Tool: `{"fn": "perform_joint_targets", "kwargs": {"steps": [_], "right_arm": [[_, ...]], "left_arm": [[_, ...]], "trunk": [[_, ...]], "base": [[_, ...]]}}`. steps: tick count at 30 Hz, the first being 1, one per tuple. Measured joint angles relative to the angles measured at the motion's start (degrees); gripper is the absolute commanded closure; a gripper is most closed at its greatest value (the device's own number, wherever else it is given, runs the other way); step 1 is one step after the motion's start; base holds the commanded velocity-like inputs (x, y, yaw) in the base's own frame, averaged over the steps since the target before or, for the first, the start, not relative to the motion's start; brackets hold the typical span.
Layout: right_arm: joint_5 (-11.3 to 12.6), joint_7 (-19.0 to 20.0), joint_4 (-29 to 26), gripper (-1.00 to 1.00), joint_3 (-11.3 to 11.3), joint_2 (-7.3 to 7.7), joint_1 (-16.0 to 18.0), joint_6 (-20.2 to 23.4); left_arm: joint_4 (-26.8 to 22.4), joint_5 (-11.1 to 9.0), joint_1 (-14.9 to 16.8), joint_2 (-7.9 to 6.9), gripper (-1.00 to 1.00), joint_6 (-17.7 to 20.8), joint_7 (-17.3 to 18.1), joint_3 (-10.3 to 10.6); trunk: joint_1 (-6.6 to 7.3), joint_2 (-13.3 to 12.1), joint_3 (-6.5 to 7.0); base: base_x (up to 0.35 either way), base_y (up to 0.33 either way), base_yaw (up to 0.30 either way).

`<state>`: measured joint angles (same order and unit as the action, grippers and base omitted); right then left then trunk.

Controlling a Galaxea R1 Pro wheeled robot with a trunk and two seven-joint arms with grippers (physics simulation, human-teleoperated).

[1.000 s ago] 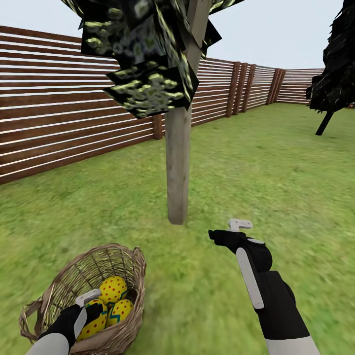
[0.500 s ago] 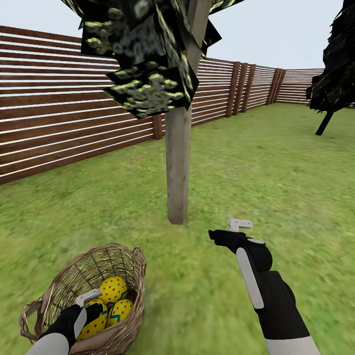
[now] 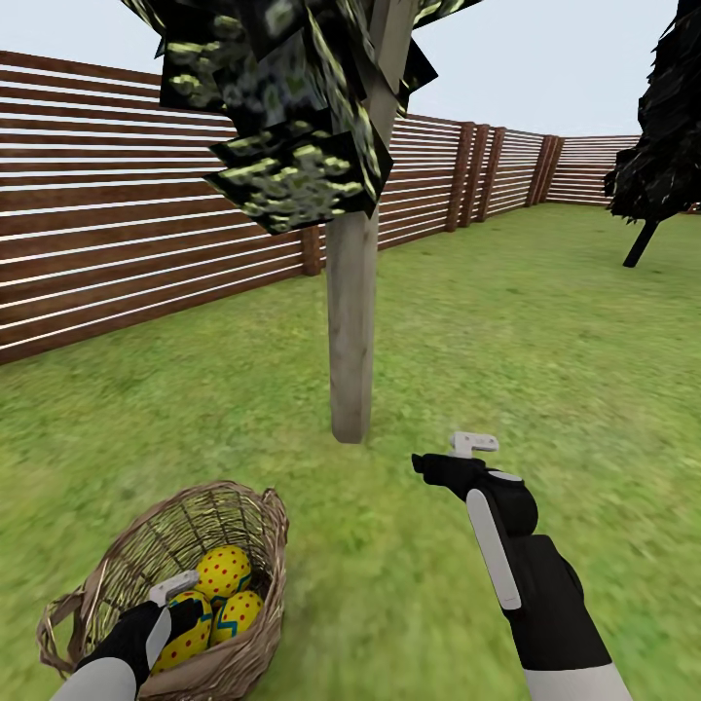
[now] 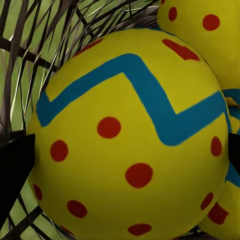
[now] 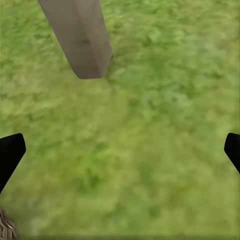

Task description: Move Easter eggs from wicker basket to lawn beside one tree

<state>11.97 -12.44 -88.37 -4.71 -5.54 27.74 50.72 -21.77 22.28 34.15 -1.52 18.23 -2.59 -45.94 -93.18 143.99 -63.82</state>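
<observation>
Nothing has moved since the earlier frames: both arms, the wicker basket and the eggs hold identical positions. Left tool is lowered inside the basket at about 7 o'clock in the head view, its fingers straddling the nearest Easter egg, a yellow egg with red dots and a blue zigzag band. In the left wrist view the dark finger edges sit at either side of this egg, close to its surface; whether they already press on it cannot be told. Two further eggs lie touching it in the basket. The egg sits directly ahead of the left tool, between its fingers, so the left arm is clearly the nearer one; the coming move appears to be closing and lifting straight up. The tree stands at 1 to 2 o'clock from the basket, near it on the lawn. Right tool hovers with its fingers spread wide, holding nothing, forearm raised and pointing toward the trunk base.
</observation>
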Motion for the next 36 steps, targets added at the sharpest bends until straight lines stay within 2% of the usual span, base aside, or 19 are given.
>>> {"fn": "perform_joint_targets", "kwargs": {"steps": [21,32,36], "right_arm": [[0.0,0.0,0.1,-1.0,0.0,0.03,0.0,0.0],[0.0,0.0,0.1,-1.0,0.0,0.04,0.0,0.0],[0.0,0.0,0.1,-1.0,0.0,0.05,0.0,0.0]], "left_arm": [[0.0,0.1,0.0,0.0,1.0,0.1,0.0,0.0],[0.0,0.1,0.0,0.0,1.0,0.2,-0.1,0.0],[0.0,0.1,0.0,0.0,1.0,0.2,-0.2,0.0]], "trunk": [[0.1,-0.1,0.89],[0.34,-0.2,2.87],[0.33,-0.2,2.88]], "base": [[0.0,0.0,0.0],[0.0,0.0,0.0],[0.0,0.0,0.0]]}}
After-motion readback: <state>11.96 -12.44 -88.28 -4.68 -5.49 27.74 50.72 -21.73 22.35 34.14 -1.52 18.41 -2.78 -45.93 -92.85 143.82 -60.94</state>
